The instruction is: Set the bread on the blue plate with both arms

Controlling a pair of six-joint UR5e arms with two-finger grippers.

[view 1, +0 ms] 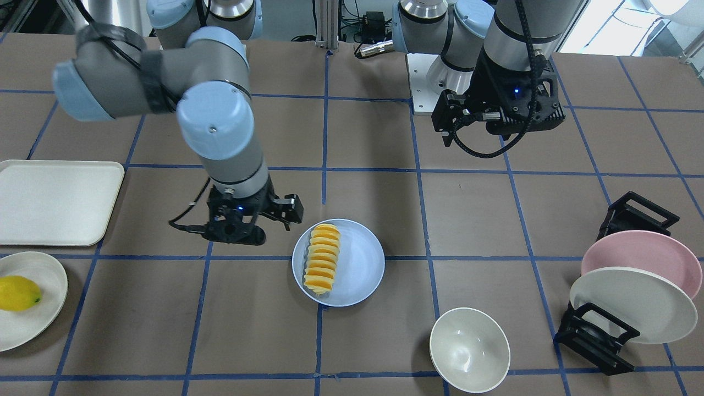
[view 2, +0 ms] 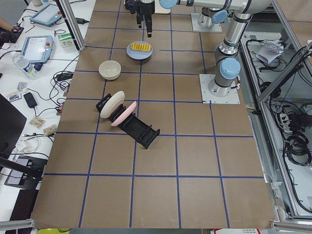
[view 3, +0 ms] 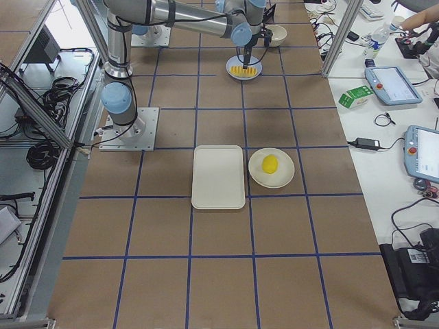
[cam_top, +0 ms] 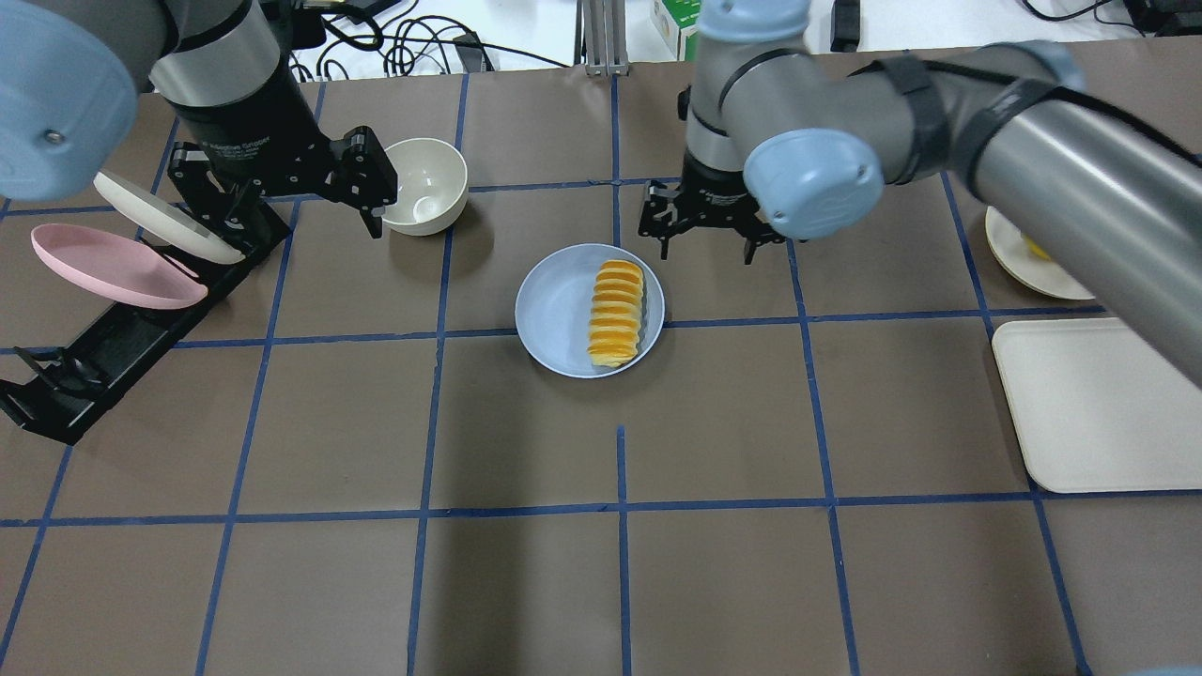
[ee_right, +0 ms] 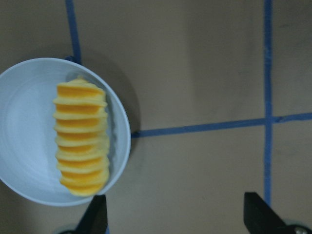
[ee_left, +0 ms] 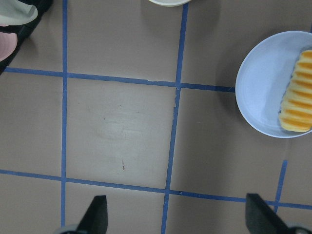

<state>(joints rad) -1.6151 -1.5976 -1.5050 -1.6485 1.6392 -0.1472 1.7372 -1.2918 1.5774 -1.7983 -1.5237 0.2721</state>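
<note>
**Bread lying on the blue plate, both grippers spread and holding nothing**

The bread (cam_top: 617, 314) is lying across the blue plate (cam_top: 554, 310), its slices overlapping in one row on the side of the plate nearer the right gripper (cam_top: 706, 253). That gripper is hanging above the table (cam_top: 526, 582) just beside the plate, not touching it. In the right wrist view its fingers (ee_right: 96, 214) are standing wide apart with only bare table between them. The plate and bread are sitting ahead of the finger at that view's left, outside the gap.

The left gripper (ee_left: 178, 217) is hovering well apart from the plate. Its fingers (ee_left: 97, 217) are also spread wide with nothing between them. In the left wrist view the plate is showing ahead of, and beyond, the finger at that view's right.

In the overhead view a cream bowl (cam_top: 427, 183) is appearing right beside one left finger. A pink plate (cam_top: 113, 268) and a cream-white plate (cam_top: 164, 216) are leaning in a black rack (cam_top: 122, 338) on the other side of those fingers.
</note>
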